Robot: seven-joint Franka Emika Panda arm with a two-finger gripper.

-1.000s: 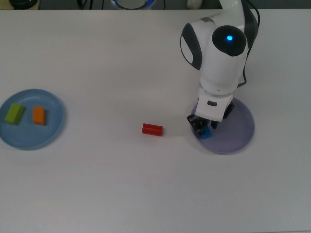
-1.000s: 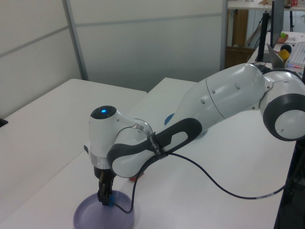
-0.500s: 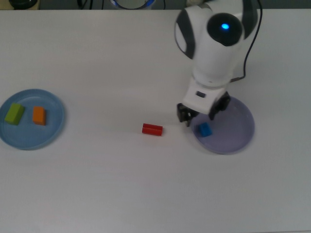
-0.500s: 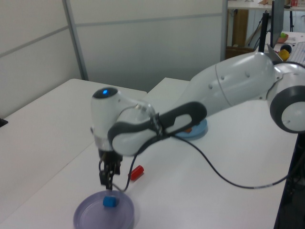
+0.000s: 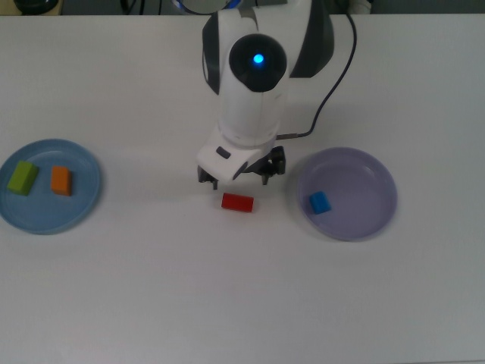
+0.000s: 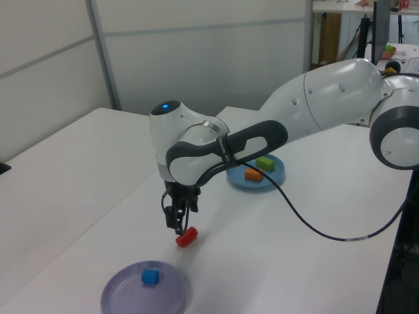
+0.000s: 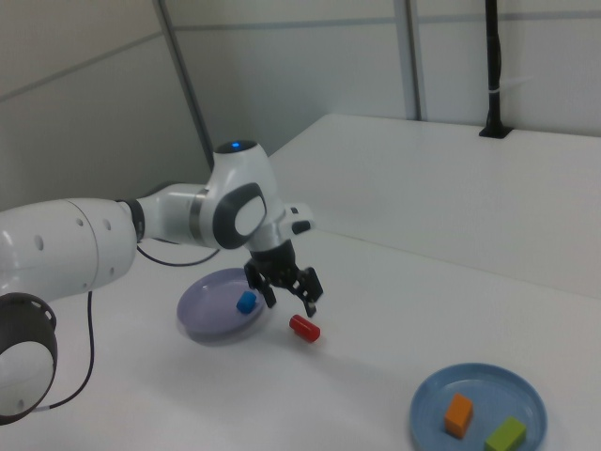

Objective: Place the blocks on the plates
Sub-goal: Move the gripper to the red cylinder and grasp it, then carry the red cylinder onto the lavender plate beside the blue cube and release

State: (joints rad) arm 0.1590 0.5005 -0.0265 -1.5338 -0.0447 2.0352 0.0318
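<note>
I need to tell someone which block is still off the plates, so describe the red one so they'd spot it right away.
Start at the white table and find the lavender plate holding a blue cube. Just off that plate, toward the top view's left, the red block lies under the open gripper. It is the only block on bare table.

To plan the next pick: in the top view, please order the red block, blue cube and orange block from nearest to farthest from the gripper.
From the gripper:
1. Red block, just below it.
2. Blue cube, on the purple plate, the top view's right.
3. Orange block, on the blue plate, far left.
</note>
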